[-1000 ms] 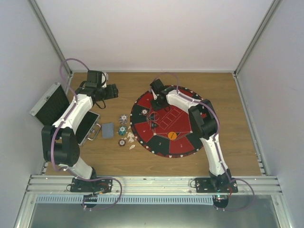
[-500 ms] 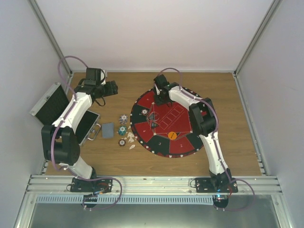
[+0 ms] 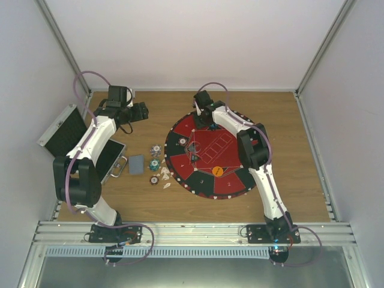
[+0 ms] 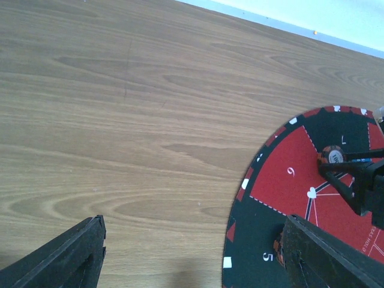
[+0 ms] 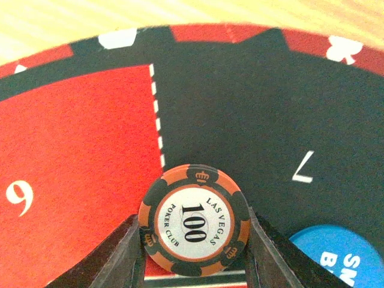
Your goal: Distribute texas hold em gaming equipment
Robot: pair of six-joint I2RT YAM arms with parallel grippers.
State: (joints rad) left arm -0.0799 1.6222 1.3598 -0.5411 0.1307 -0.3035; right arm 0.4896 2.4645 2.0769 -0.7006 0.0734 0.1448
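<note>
Right wrist view: right fingers [image 5: 123,255] pinching a 100 chip [image 5: 193,220] by its edges, at the far part of the mat [image 5: 78,132], toward the worktop's far edge; blue disc [image 5: 336,252] just beside. Left fingers [image 4: 66,258] spread, over bare worktop [image 4: 120,120] near the far-left corner. Other chips [image 3: 157,165] and cards [image 3: 137,164] between mat and left edge. Orange disc [image 3: 218,171] on mat. Case [image 3: 66,129] at left edge.

Your wooden table [image 3: 288,120] bears the round mat [image 3: 231,183], an open case [image 3: 66,129] at left, cards [image 3: 137,164] and loose chips [image 3: 155,163] between.
</note>
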